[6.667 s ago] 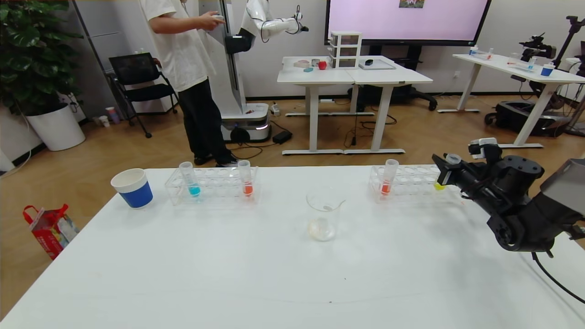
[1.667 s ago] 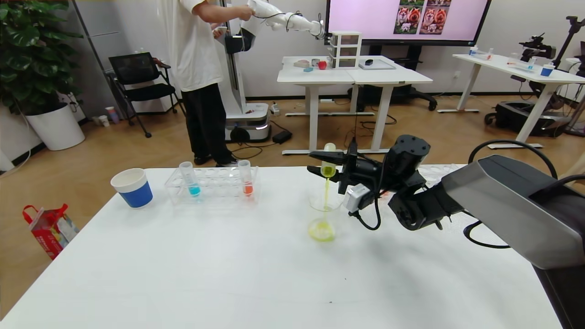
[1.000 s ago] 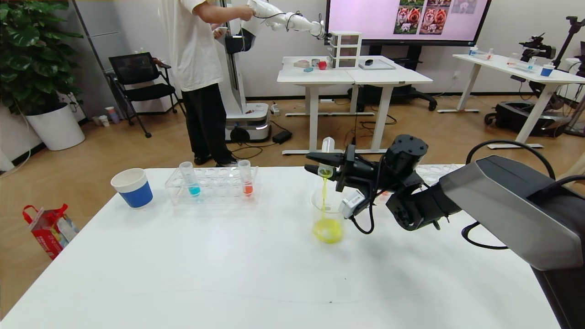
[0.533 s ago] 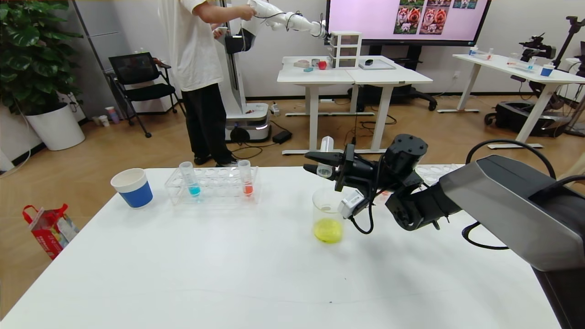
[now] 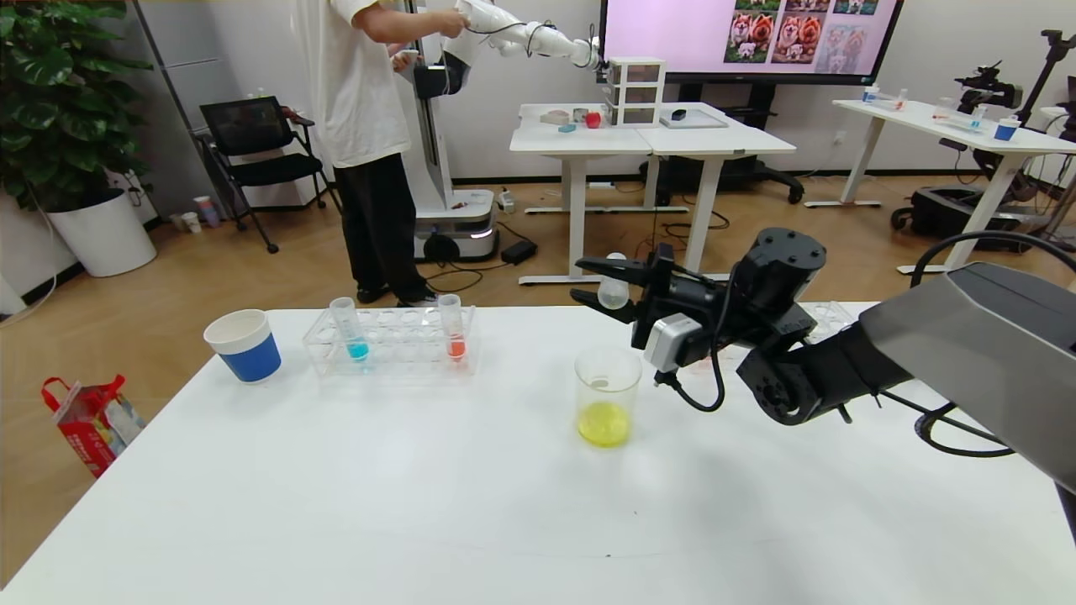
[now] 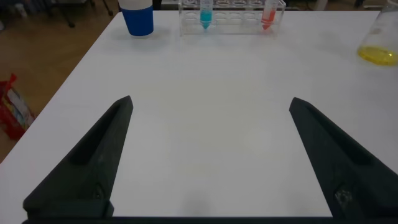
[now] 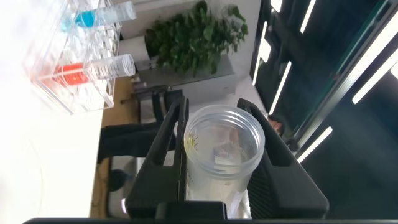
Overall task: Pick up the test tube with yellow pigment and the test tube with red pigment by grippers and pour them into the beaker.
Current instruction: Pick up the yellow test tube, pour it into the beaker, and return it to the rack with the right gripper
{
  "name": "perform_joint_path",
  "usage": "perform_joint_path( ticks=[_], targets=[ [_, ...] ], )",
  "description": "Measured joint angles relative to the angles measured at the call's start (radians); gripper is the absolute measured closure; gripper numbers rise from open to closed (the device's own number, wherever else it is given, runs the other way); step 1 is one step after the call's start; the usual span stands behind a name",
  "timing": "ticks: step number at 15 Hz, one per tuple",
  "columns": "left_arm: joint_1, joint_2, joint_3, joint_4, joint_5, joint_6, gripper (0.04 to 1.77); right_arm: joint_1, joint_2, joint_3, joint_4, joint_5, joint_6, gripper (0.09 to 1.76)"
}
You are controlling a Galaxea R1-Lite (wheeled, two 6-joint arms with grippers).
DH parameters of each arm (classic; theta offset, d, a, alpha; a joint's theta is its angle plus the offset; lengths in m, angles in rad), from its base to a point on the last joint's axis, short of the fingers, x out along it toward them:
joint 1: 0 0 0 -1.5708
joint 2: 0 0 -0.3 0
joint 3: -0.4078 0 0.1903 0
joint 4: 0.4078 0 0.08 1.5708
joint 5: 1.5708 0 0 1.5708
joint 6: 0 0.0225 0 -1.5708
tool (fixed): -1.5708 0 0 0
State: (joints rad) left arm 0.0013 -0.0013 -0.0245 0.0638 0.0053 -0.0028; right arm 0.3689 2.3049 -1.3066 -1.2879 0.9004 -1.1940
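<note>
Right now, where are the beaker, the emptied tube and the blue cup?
beaker (image 5: 607,382): head view, clear wall above the yellow liquid.
test tube with yellow pigment (image 5: 613,292): head view, rounded end.
blue cup (image 5: 250,355): head view, blue side.

Right rack (image 5: 820,318) probably mostly behind the right arm.

Wood floor (image 5: 210,277), white desks (image 5: 651,139), wall screen (image 5: 748,38), black chair (image 5: 256,143), potted plant (image 5: 63,101)

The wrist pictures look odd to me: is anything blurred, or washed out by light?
Left wrist view: the dark fingers close to the lens look soft, and the white table is bright and featureless. Right wrist view: the held tube is sharp, while bright light strips streak the dark background.
</note>
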Motion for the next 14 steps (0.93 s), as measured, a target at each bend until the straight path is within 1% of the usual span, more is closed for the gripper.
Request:
perform_joint_path(
  ticks=[3, 4, 5, 6, 7, 8, 9, 10, 11, 14],
  targets=[
    [0.0, 0.0, 0.0, 0.0, 0.0, 0.0, 0.06, -0.019, -0.068, 0.103, -0.101, -0.13, 0.284, 1.32],
    [0.0, 0.0, 0.0, 0.0, 0.0, 0.0, 0.06, -0.018, -0.085, 0.146, -0.172, -0.213, 0.416, 1.32],
    [0.0, 0.0, 0.0, 0.0, 0.0, 0.0, 0.06, -0.015, -0.093, 0.173, -0.208, -0.266, 0.496, 1.32],
    [0.0, 0.0, 0.0, 0.0, 0.0, 0.0, 0.06, -0.008, -0.106, 0.21, -0.237, -0.341, 0.602, 1.32],
    [0.0, 0.0, 0.0, 0.0, 0.0, 0.0, 0.06, 0.002, -0.125, 0.249, -0.249, -0.437, 0.706, 1.32],
    [0.0, 0.0, 0.0, 0.0, 0.001, 0.0, 0.06, 0.012, -0.141, 0.271, -0.246, -0.523, 0.766, 1.32],
    [0.0, 0.0, 0.0, 0.0, 0.0, 0.0, 0.06, 0.023, -0.157, 0.288, -0.23, -0.615, 0.822, 1.32],
    [0.0, 0.0, 0.0, 0.0, 0.0, 0.0, 0.06, 0.03, -0.179, 0.303, -0.188, -0.682, 0.884, 1.32],
    [0.0, 0.0, 0.0, 0.0, 0.0, 0.0, 0.06, 0.034, -0.206, 0.318, -0.128, -0.721, 0.949, 1.32],
    [0.0, 0.0, 0.0, 0.0, 0.0, 0.0, 0.06, 0.015, -0.302, 0.34, 0.076, -0.747, 1.122, 1.32]
  ],
)
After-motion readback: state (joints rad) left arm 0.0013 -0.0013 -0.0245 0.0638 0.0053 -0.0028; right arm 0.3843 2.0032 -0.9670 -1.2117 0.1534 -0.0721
